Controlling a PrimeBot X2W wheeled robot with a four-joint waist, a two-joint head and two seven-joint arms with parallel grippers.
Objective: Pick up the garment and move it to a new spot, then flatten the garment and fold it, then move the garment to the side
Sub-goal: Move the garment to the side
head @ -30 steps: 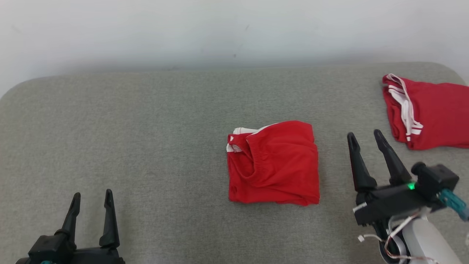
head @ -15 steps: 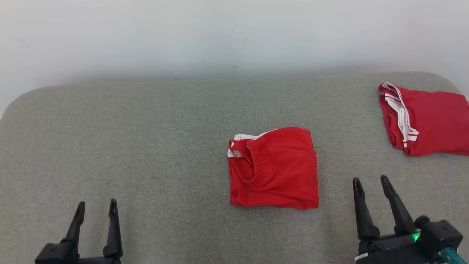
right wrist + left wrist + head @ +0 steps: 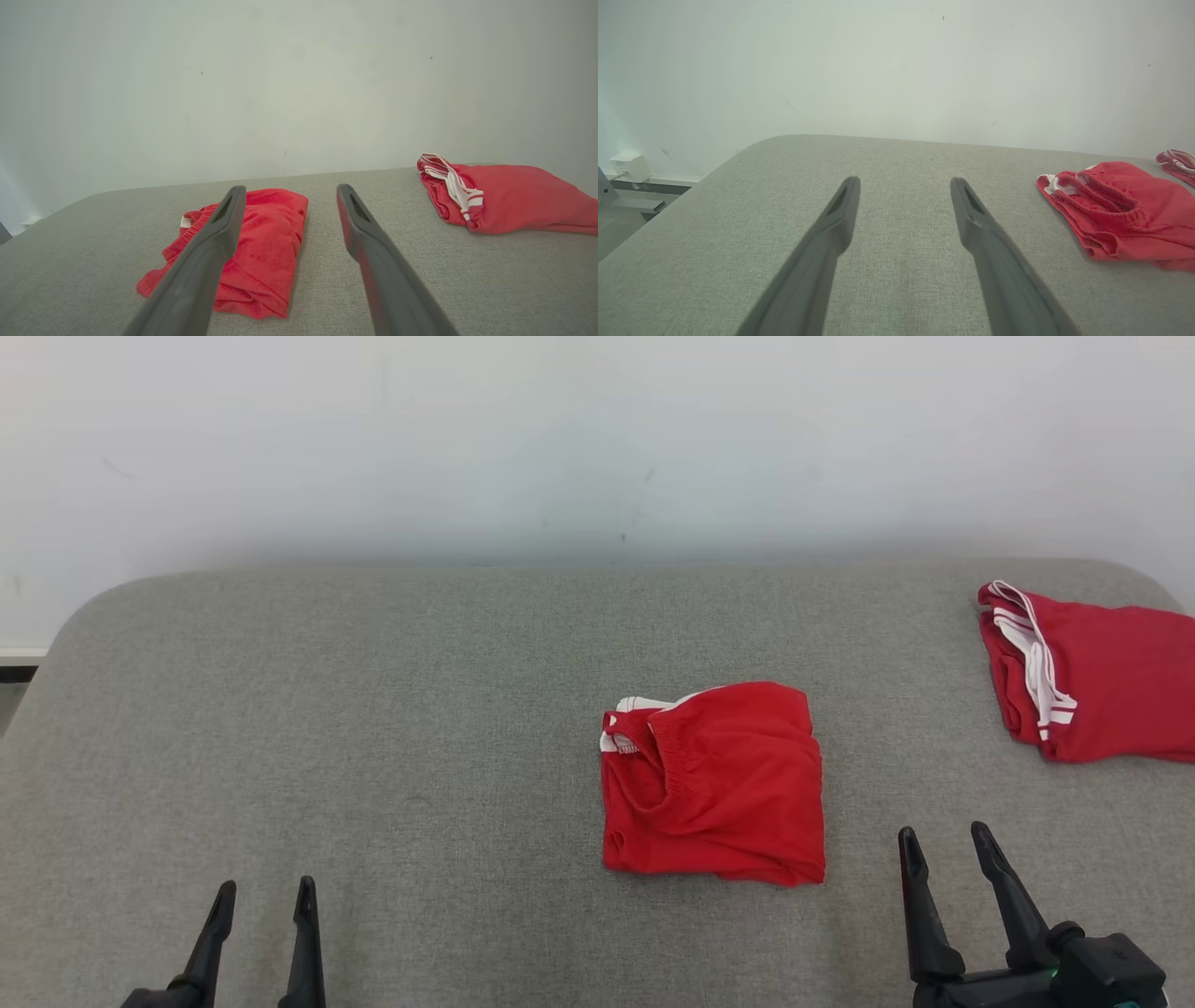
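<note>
The left gripper (image 3: pixel 266 887) pokes up from the lower left corner of the head view, its two dark fingers (image 3: pixel 831 233) spread wide apart with nothing between them. In its wrist view only bare grey cloth lies in the gap. The right gripper (image 3: pixel 942 831) rises from the lower right corner of the head view, and its fingers (image 3: pixel 373 252) are just as wide open and just as empty. Both grippers hang over the near edge of the grey padded surface (image 3: pixel 373 709), and neither touches any fabric.

The garment (image 3: pixel 719 784) lies a little right of centre in the head view, folded into a rough red square. A gathered elastic waistband curls along its left side, and a bit of white trim shows at its upper left corner. It rests flat on the padding, with its lower edge slightly rumpled. It sits up and to the left of the right gripper, near it but apart, and well away from the left gripper. In the right wrist view it shows at lower left, partly behind the left-hand finger. In the left wrist view it lies at the right edge of the frame.

A second red garment (image 3: pixel 1111 681) with white stripes along its left edge lies at the upper right of the head view and runs off the right side of the frame. It is well apart from the folded one.

Behind the surface stands a plain pale wall (image 3: pixel 560 429). A small white box (image 3: pixel 626 165) sits low against it at the left edge of the left wrist view.
</note>
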